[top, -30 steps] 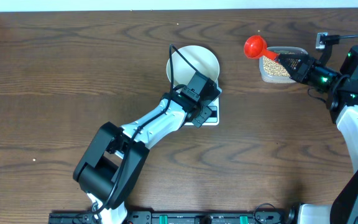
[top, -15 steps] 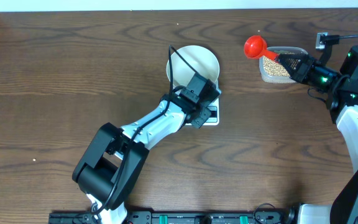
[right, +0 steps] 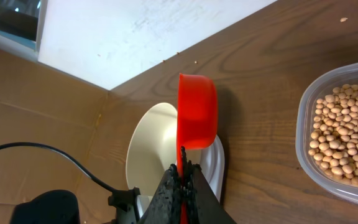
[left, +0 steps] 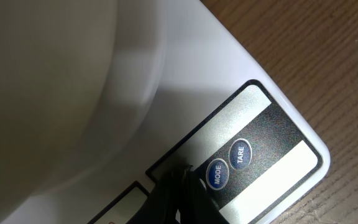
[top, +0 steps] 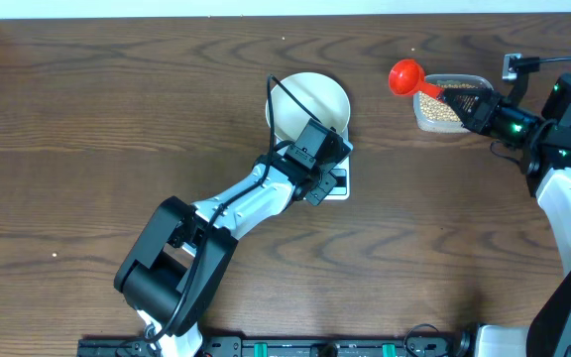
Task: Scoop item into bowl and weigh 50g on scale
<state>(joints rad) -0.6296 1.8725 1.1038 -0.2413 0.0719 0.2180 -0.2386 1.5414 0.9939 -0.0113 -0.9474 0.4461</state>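
Observation:
The white bowl point(top: 310, 99) stands on the white scale point(top: 342, 188) and looks empty. My left gripper point(top: 327, 167) is shut and empty. In the left wrist view its tips point(left: 182, 175) are at the scale's panel point(left: 272, 168), just left of the blue MODE button point(left: 216, 175) and TARE button point(left: 240, 154). My right gripper point(top: 469, 99) is shut on the handle of a red scoop point(top: 405, 74), held above the table left of the clear tub of beans point(top: 444, 109). No beans show in the scoop. In the right wrist view, the scoop point(right: 197, 112) is in front of the bowl point(right: 151, 149), with the beans point(right: 347, 140) at right.
A black cable point(top: 284, 104) loops from the left wrist over the bowl. The right wrist camera with its cable point(top: 513, 64) sits at the back right. A white wall runs along the table's far edge point(top: 266, 8).
My left gripper has stayed still over the scale's panel. The right arm and scoop have not moved.

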